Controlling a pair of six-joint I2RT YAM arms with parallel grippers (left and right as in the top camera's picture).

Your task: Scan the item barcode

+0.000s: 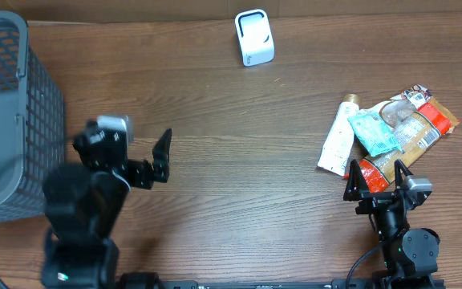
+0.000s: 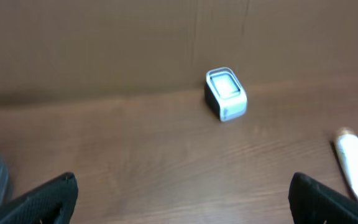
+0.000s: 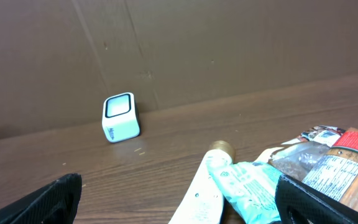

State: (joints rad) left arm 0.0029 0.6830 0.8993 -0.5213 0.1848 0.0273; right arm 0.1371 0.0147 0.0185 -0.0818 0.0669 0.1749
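Here, nearest the robot, both hands hang fully open and empty: the left hand (image 2: 182, 196) over bare surface (image 1: 239, 160) beside the grey wire basket (image 1: 6, 120), the right hand (image 1: 377, 181) just short of the heap of items (image 1: 395, 140). There a white tube (image 1: 337, 138), a teal packet (image 1: 373, 131) and a red-ended snack bag (image 1: 419, 128) overlap, so closing on one may drag its neighbour along. Farther back stands the white scanner (image 1: 254, 38); a barcode turned away would not read.
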